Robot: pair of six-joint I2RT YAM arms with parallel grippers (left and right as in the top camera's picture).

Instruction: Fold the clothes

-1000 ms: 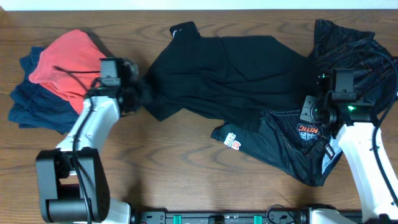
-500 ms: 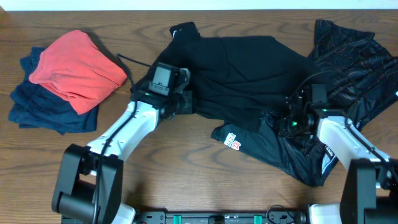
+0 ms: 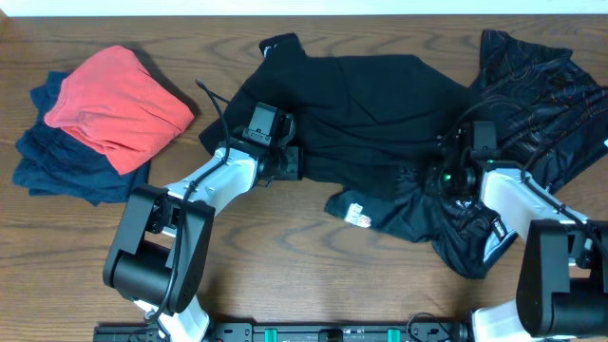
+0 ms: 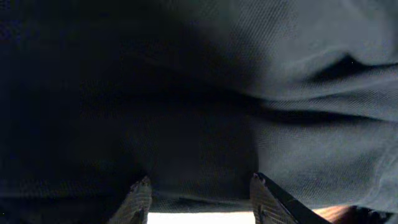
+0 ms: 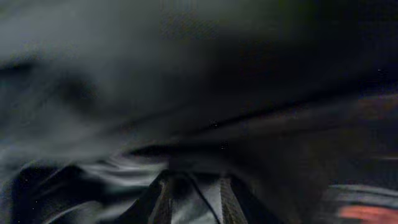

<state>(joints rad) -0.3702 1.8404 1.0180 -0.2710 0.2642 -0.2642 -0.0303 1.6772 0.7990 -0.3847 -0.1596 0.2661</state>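
A plain black shirt (image 3: 370, 104) lies spread across the middle back of the table. My left gripper (image 3: 293, 161) rests on its lower left part, where the fabric is doubled over. In the left wrist view the gripper (image 4: 199, 183) is open, its fingers well apart, with the shirt's edge (image 4: 199, 198) lying across the gap. A glossy black garment (image 3: 418, 214) with a white label (image 3: 358, 217) lies bunched at front right. My right gripper (image 3: 445, 176) is part open around a fold of this garment; the right wrist view shows the gripper (image 5: 196, 183) with grey sheeny fabric between narrow fingers.
Another black garment with a fine pattern (image 3: 532, 81) lies at the back right, partly under my right arm. At the left sits a red cloth (image 3: 119, 100) on folded navy clothes (image 3: 66, 171). Bare wooden table (image 3: 285, 275) runs along the front.
My left gripper swept right from beside the red cloth, bringing the shirt's left part over onto the shirt, and its fingers have spread. My right gripper moved left, bunching the glossy garment.
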